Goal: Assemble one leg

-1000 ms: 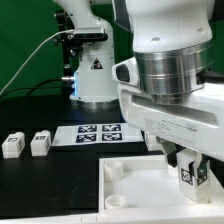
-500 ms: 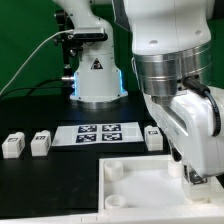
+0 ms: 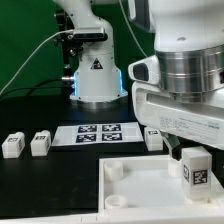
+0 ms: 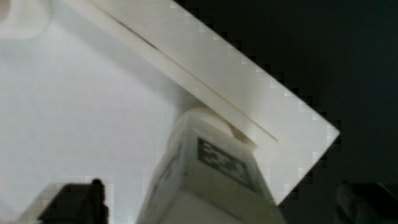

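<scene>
The pincer (image 4: 222,203), tips blurred and cropped, flanks the leg (image 4: 210,160) without touching.

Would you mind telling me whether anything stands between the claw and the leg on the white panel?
Nothing visible does. In the wrist view the leg stands at a corner of the panel, between the fingers of the claw. There is only an open gap on either side of it.

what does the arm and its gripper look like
The arm is glossy white with rounded shells, ending in a ribbed silver-grey wrist ring. The gripper has a boxy white body and dark fingers. The white base bears a black triangle mark and glows blue; a pale cable runs beside it.
</scene>
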You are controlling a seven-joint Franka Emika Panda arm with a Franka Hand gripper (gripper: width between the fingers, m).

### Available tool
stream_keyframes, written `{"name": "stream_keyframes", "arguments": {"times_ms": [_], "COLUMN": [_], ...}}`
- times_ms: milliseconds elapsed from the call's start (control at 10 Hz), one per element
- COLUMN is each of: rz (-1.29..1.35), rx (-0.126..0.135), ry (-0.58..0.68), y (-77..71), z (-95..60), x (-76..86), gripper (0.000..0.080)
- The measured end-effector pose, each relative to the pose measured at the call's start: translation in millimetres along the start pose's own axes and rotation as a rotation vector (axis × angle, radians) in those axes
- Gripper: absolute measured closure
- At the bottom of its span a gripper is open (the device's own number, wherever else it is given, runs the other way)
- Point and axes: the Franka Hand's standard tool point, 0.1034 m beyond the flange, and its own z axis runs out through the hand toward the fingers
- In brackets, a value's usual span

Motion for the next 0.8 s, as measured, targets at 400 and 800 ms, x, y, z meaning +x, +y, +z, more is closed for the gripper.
{"name": "stream_keyframes", "arguments": {"times_ms": [400, 800], "rz": [-0.421, -0.679], "rx": [-0.003, -0.017], "ry": [0.002, 0.015], "y": [2.7, 1.8], "z": [0.7, -0.7], "x": [3.3, 6.0], "gripper": [0.0151, 0.0387]}}
